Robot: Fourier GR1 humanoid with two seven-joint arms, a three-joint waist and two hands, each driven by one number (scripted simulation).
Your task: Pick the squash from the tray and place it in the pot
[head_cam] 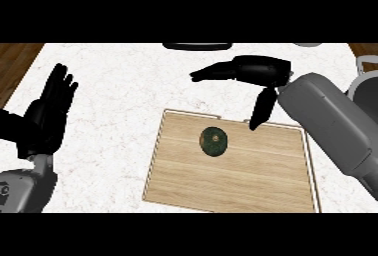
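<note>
Bench (111,80): white, faintly marbled top; dark wood strip at far left edge.
Tray (244,185): flat rectangular board, pale wood grain, thin raised rim, notched far corners.
Squash (213,141): dark green, oval, brownish stem spot facing up; lies on tray's far half, long axis running near-to-far.
Right hand (255,70): black, above bench beyond tray, fingers extended and together, thumb hanging toward tray's far edge, holding nothing.
Left hand (48,112): black, at left, fingers straight, resting.
</note>
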